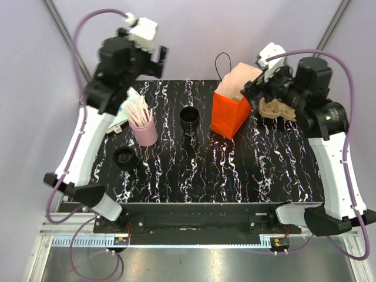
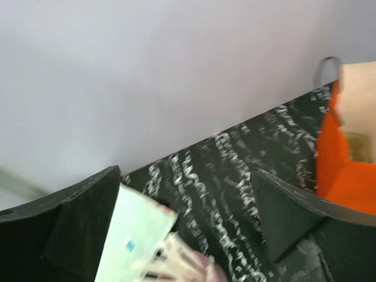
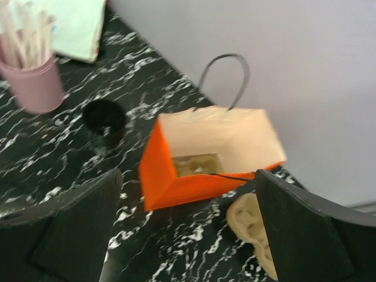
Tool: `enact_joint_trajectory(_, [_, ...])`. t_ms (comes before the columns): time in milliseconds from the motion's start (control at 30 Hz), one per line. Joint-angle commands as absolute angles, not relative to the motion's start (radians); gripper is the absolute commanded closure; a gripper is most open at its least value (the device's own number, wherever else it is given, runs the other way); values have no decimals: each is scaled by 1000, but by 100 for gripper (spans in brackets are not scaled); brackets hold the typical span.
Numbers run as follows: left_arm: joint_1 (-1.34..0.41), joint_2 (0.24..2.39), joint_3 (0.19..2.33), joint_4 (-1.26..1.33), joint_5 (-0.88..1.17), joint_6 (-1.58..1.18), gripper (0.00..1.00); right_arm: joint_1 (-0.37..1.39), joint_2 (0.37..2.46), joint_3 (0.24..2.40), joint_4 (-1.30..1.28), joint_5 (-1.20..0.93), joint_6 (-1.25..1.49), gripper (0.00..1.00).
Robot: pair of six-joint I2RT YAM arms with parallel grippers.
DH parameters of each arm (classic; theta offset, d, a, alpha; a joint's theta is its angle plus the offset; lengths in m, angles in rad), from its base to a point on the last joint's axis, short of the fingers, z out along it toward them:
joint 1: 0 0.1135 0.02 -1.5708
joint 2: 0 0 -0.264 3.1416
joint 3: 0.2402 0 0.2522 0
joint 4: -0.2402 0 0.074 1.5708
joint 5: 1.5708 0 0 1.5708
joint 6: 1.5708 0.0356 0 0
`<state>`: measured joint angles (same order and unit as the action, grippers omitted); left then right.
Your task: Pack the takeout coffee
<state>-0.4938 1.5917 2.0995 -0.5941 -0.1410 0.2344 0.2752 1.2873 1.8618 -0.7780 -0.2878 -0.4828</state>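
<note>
Black lids (image 1: 125,157) – short stack on table (image 1: 235,176), well left of orange bag (image 1: 231,111), nearer arm bases. Takeout coffee – lidless black cup (image 1: 189,120) just left of bag. Left gripper (image 2: 188,220) far left of bag, right gripper (image 3: 188,229) close at bag's right – both jaws apart, holding nothing.

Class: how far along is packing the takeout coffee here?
Done: a cardboard cup holder is in the bag; the orange bag stands open, and the takeout coffee sits on the table outside it. In hand: nothing; the left gripper and right gripper are open, empty. To do: grasp the coffee, lower it into the bag.
</note>
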Motion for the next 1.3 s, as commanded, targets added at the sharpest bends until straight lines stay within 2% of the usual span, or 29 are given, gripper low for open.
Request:
enact_joint_trajectory(0, [-346, 1476, 1946, -649, -5, 187, 1, 353, 1316, 1780, -858, -325, -524, 0])
enact_joint_trajectory(133, [-249, 1366, 1824, -678, 104, 201, 1, 461, 1344, 1668, -807, -249, -549, 0])
enact_joint_trajectory(533, [-57, 1221, 1618, -755, 236, 271, 1, 486, 1520, 1407, -508, -62, -592, 0])
enact_joint_trajectory(900, [-9, 1174, 1514, -793, 270, 316, 1, 477, 1678, 1361, -261, 141, -627, 0])
enact_joint_trajectory(1267, [-2, 1175, 1468, -784, 302, 314, 1, 367, 1819, 1488, -209, 134, -635, 0])
